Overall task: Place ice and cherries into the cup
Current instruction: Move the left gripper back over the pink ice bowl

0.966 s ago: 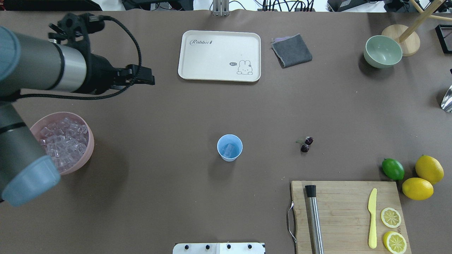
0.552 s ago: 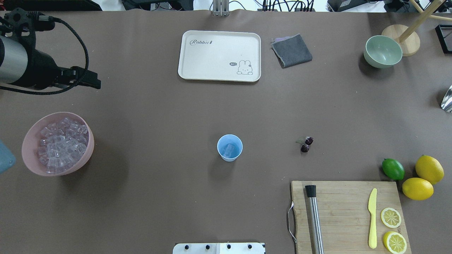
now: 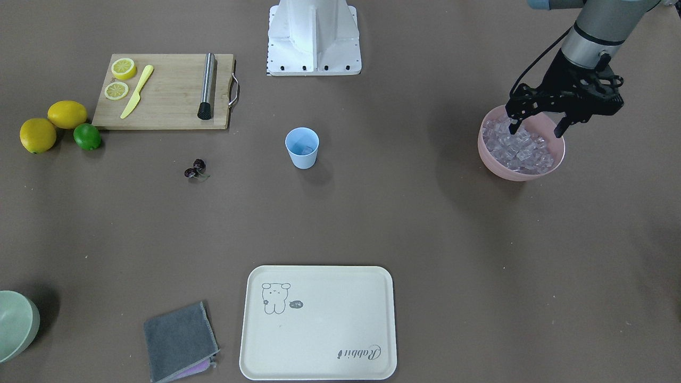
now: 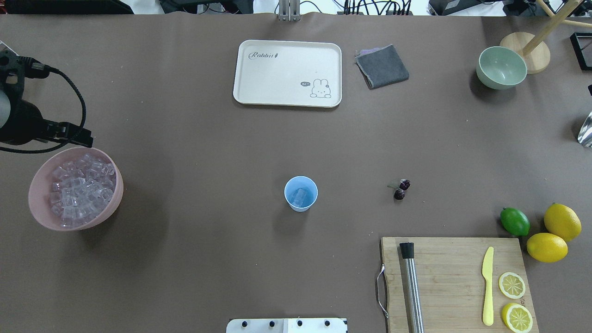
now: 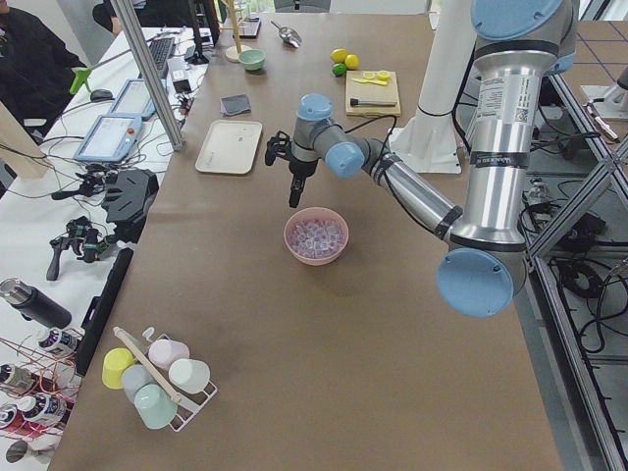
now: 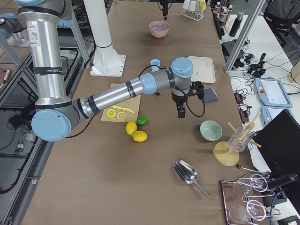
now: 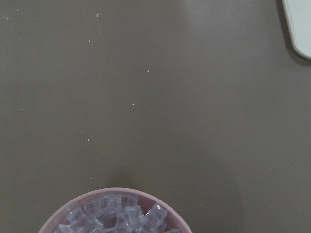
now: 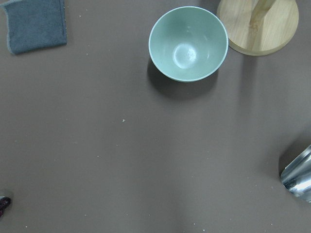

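The light-blue cup [image 4: 300, 194] stands mid-table with one cube of ice in it. Most of the ice [image 4: 81, 189] fills the pink bowl [image 4: 44, 221] at the left edge. The cherries [image 4: 400, 189] lie on the table to the cup's right. My left gripper [image 3: 536, 127] hangs open just over the bowl's far rim, fingers pointing down, with nothing between them. My right gripper [image 6: 180, 112] shows only in the exterior right view, over bare table near the green bowl; it is open.
A cream tray [image 4: 286, 74], a grey cloth [image 4: 382, 66] and a pale green bowl [image 4: 502, 68] sit along the far side. The cutting board [image 4: 453, 277] carries a muddler, a yellow knife and lemon slices. A lime [image 4: 514, 221] and two lemons lie beside it.
My left arm has swung back leftward from the middle-left of the table and now hovers at the pink bowl. The cup and the cherries have not moved.
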Controlling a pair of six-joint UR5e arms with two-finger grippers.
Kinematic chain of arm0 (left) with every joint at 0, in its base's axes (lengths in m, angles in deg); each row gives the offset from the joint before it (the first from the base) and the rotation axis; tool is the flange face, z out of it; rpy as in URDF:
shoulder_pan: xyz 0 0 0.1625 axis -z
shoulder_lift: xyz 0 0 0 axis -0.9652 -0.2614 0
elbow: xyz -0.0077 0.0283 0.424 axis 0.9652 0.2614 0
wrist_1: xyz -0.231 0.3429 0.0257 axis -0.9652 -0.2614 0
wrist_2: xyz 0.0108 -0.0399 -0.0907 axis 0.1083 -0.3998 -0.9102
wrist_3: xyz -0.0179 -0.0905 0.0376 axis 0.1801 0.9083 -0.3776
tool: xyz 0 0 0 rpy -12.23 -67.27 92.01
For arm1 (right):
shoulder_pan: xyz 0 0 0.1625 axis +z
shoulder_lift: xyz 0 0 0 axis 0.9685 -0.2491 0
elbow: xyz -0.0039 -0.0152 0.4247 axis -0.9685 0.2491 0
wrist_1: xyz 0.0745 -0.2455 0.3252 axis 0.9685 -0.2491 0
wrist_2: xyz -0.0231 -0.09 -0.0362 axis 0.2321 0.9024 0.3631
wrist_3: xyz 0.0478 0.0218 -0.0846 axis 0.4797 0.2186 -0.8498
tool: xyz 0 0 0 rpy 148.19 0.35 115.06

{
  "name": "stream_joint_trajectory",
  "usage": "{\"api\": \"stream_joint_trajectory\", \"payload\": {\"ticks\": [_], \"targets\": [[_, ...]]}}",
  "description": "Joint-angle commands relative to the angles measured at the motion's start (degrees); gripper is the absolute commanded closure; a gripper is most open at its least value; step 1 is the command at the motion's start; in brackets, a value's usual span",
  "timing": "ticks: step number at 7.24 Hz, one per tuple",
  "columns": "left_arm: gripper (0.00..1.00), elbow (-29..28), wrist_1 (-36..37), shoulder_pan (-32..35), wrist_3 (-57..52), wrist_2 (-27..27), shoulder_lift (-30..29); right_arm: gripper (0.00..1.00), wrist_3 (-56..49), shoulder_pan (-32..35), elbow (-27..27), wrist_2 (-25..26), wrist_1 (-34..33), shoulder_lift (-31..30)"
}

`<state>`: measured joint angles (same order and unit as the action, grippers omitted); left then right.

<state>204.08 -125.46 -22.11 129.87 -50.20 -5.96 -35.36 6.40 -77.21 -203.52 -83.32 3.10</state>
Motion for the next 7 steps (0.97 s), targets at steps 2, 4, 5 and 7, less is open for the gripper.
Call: {"api": "stream_joint_trajectory", "payload": {"ticks": [2, 4, 5, 7], "targets": [[0.05, -1.98, -2.08, -2.80, -0.84, 0.51, 2.18, 0.00, 0.98, -1.54, 0.08, 0.27, 0.03, 0.40], [0.04, -1.99, -2.09, -6.14, -6.85, 0.51, 1.74, 0.00, 2.31, -2.08, 0.35, 0.09, 0.03, 0.84], [0.04, -2.17, -2.09, -6.42, -10.21, 0.43, 1.83, 0.00, 2.31, -2.25, 0.17, -0.17, 0.03, 0.75], [0.04, -3.74, -2.09, -5.98, -20.21, 0.43, 2.53, 0.00, 3.87, -2.43, 0.96, -0.43, 0.12, 0.58]]}}
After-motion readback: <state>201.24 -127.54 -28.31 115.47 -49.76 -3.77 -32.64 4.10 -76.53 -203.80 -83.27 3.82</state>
